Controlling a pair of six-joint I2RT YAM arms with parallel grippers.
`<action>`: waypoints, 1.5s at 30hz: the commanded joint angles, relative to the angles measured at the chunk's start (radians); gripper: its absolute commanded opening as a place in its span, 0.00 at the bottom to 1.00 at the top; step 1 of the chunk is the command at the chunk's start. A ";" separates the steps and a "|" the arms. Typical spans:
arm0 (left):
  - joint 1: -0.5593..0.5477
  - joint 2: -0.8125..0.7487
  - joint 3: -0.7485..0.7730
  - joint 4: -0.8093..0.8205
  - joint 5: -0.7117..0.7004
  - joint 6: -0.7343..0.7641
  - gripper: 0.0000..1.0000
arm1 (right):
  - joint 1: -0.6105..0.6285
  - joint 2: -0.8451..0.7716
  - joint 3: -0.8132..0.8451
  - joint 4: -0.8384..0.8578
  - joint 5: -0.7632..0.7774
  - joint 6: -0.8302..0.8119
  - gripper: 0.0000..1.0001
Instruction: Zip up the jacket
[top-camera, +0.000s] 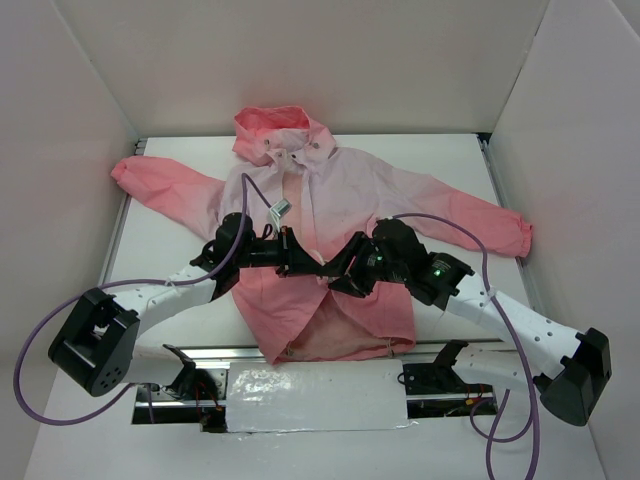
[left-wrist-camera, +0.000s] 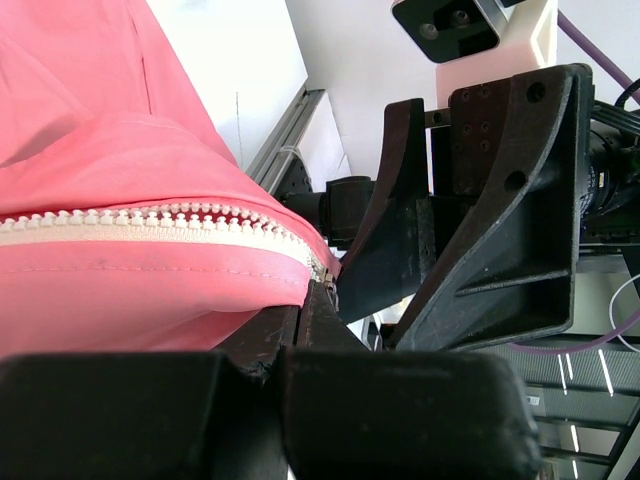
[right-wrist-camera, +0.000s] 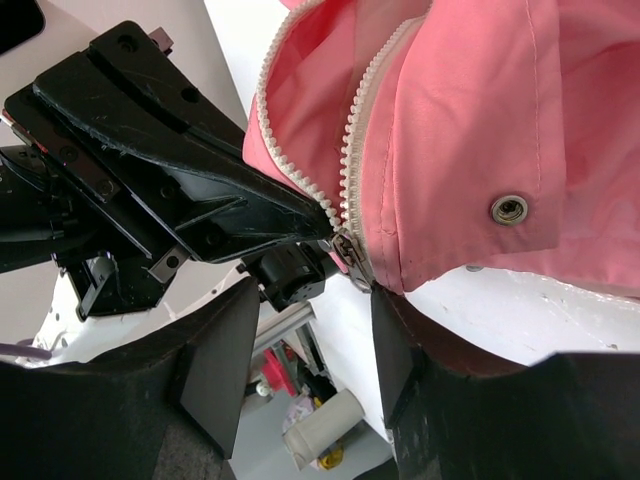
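Jacket (top-camera: 350, 190) lies flat on its back, mid-counter (top-camera: 160, 250). Hood (top-camera: 275, 125) points to the far edge. One sleeve (top-camera: 165, 185) reaches toward the far left corner; the other (top-camera: 480, 222) runs out to the right edge. Hem lies toward the near edge, and there the front falls open and shows the inside.

Both arms reach in from the near corners. They meet tip to tip over the jacket's front, roughly halfway between hood and hem.

Left gripper (top-camera: 303, 262): fingers (left-wrist-camera: 330, 335) pressed together, pinching the coral cloth right at the end of the white zipper (left-wrist-camera: 150, 218). The right wrist view agrees, with its tips drawn to one point on the jacket's edge beside the teeth.

Right gripper (top-camera: 338, 270): fingers (right-wrist-camera: 215, 370) stand spread. The metal slider (right-wrist-camera: 349, 252) sits at the mouth of the gap, touching neither pad as far as shows. From the slider the two rows of teeth run apart.

A metal snap (right-wrist-camera: 508, 209) sits on the flap just beside the zipper.
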 joint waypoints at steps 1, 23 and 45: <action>-0.008 -0.027 0.012 0.065 0.013 0.003 0.00 | 0.011 -0.006 0.013 0.049 0.029 0.010 0.55; -0.012 -0.030 0.011 0.057 0.013 0.017 0.00 | 0.009 -0.043 -0.039 0.049 0.049 0.020 0.26; -0.035 -0.053 0.046 -0.070 -0.008 0.090 0.00 | 0.001 -0.090 -0.081 0.184 0.088 -0.023 0.00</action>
